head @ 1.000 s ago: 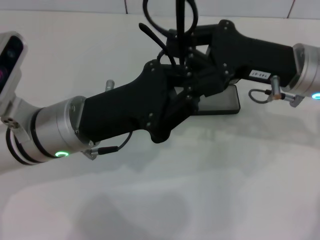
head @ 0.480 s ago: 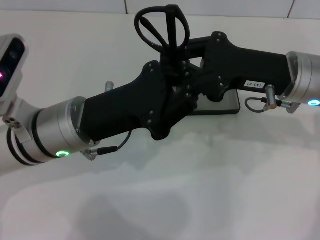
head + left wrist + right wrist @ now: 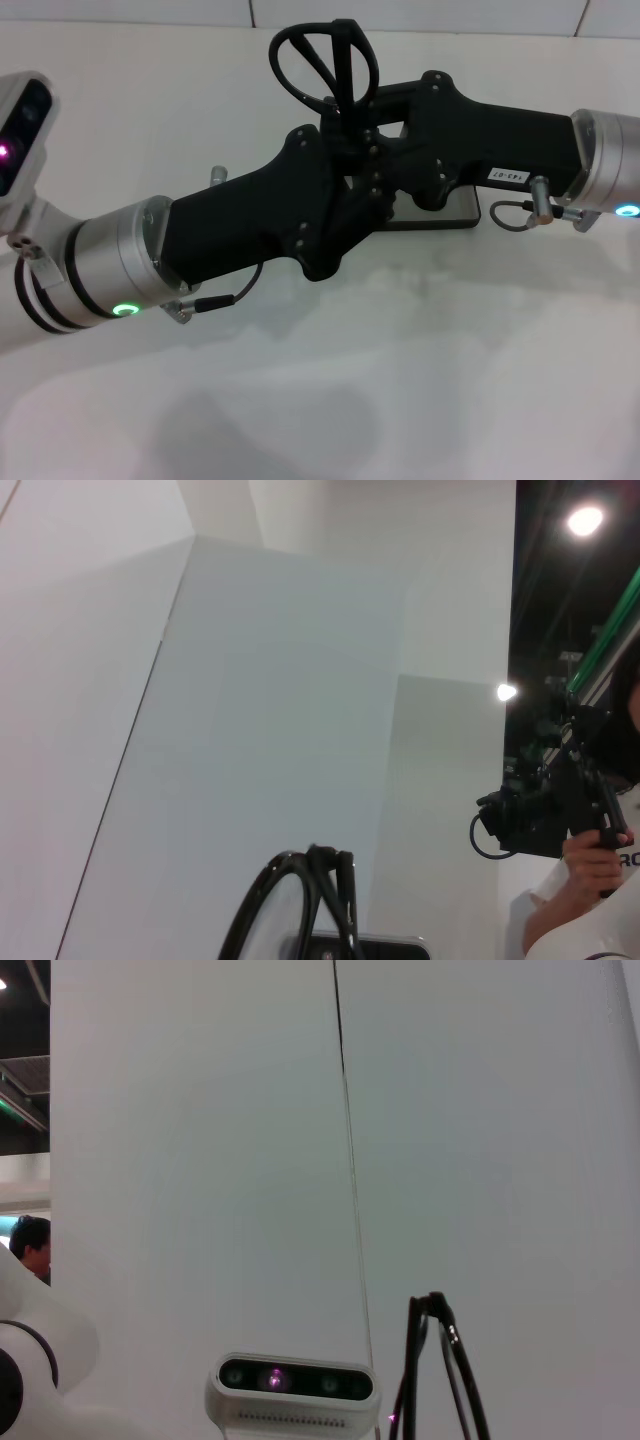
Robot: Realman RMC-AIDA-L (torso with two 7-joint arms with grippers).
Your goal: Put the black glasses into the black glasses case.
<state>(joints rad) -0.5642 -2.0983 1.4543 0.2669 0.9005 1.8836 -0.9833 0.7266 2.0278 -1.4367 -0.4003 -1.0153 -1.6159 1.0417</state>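
The black glasses (image 3: pixel 325 58) are folded and stand upright in the air above the spot where both grippers meet. My right gripper (image 3: pixel 350 125) reaches in from the right and is shut on their lower end. My left gripper (image 3: pixel 362 185) comes from the lower left and sits just below, against the right one; its fingers are hidden. The glasses also show in the left wrist view (image 3: pixel 300 905) and edge-on in the right wrist view (image 3: pixel 438 1375). The black glasses case (image 3: pixel 455 208) lies on the table under the right arm, mostly hidden.
The white table (image 3: pixel 400 380) spreads out in front of and behind the arms. A cable loop (image 3: pixel 515 212) hangs from the right wrist. The right wrist view shows my left wrist camera (image 3: pixel 290 1385). A person with a device (image 3: pixel 590 820) stands far off.
The right arm has turned and dropped slightly, bringing the glasses down into view; their temple arm, sticking out before, now lies folded. The left arm has stayed still.
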